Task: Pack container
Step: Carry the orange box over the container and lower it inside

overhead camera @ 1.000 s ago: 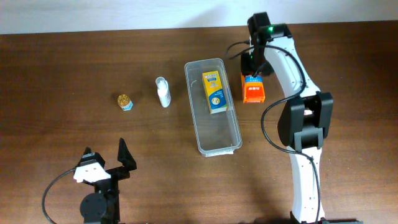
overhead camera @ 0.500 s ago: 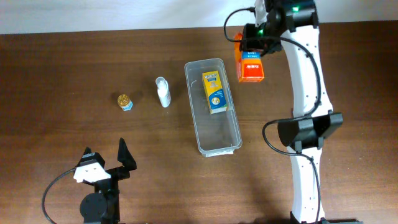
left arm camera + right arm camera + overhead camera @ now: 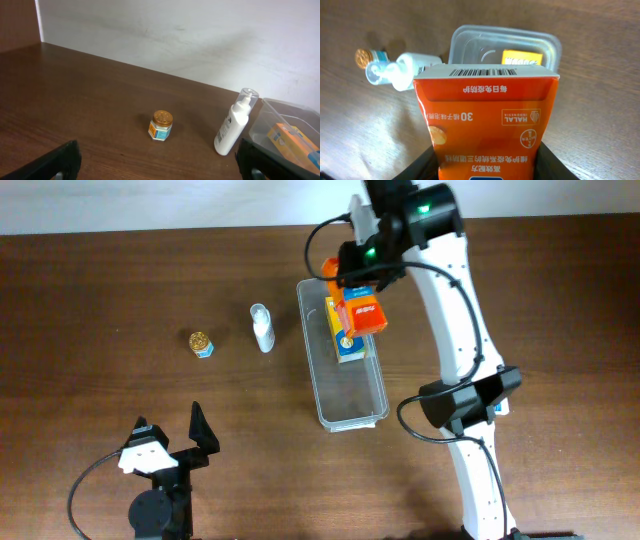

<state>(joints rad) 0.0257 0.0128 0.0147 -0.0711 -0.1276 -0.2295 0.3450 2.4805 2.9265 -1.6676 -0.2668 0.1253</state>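
Note:
The container is a long clear plastic bin at the table's middle, with a yellow box lying in its far half. My right gripper is shut on an orange box and holds it in the air over the container's far end. In the right wrist view the orange box fills the frame between the fingers, with the container and the yellow box below it. My left gripper is open and empty near the front left edge. The container's corner shows in the left wrist view.
A white pump bottle stands left of the container and also shows in the left wrist view. A small gold-lidded jar stands further left and shows in the left wrist view too. A white wall runs along the table's far edge.
My right gripper lifted the orange box from the table right of the container and carried it left, over the container's far end. The left arm has not moved.

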